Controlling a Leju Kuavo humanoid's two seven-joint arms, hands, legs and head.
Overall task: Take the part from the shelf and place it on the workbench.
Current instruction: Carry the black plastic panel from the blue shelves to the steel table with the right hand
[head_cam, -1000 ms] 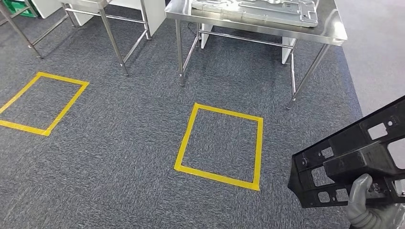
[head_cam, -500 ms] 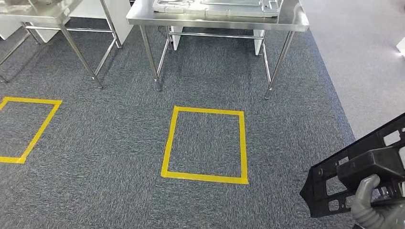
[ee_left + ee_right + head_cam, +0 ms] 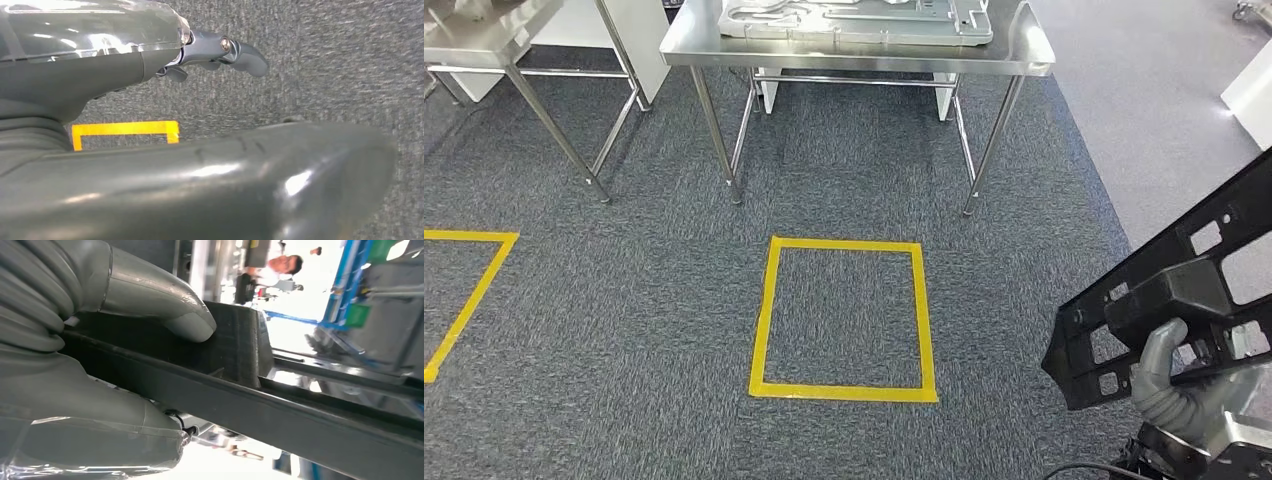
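Observation:
At the lower right of the head view my right hand [image 3: 1169,380] grips a long black plastic part [image 3: 1184,290] with cut-out holes, tilted up to the right. Close up, the right wrist view has the thumb [image 3: 165,305] pressed on the part's raised block [image 3: 235,345] and the part's rail [image 3: 300,425] running across. Straight ahead stands a steel workbench [image 3: 1024,55] carrying a flat grey metal panel [image 3: 854,22]. My left hand [image 3: 220,50] hangs over the carpet with its fingers loosely apart and nothing in them.
A yellow tape square [image 3: 844,315] marks the carpet in front of the workbench. A second steel table [image 3: 484,35] stands at the far left, with another tape mark [image 3: 464,290] before it. Paler floor [image 3: 1164,100] lies to the right. A person [image 3: 280,265] stands far off.
The camera has moved, so the workbench and tape square now sit more squarely ahead and closer. The black part stays in my right hand, now a little higher in the picture.

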